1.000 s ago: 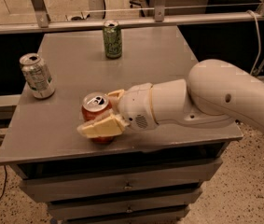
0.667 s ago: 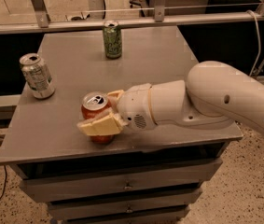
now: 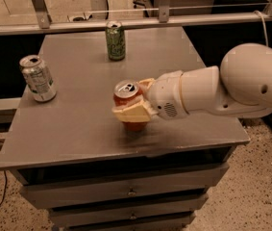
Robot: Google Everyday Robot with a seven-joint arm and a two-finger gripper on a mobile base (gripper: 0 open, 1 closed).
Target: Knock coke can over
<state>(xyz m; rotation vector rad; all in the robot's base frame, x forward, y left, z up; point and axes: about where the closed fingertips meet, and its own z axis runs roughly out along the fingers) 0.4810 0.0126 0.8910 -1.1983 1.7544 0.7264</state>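
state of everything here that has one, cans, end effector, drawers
red-orange aluminium coke can: upright, not knocked over
end effector: shut on the coke can, one finger in front of it, one behind
green aluminium can: upright, at the table's far edge
silver-white can with green markings: upright, at the left edge
grey drawers under the tabletop: shut

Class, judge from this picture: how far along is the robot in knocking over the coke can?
Done: the approach. The gripper is at the coke can, fingers closed around its middle. In hand: the can, upright near the front of the table. Left: tipping it onto its side. The green can and silver can stand apart from it.
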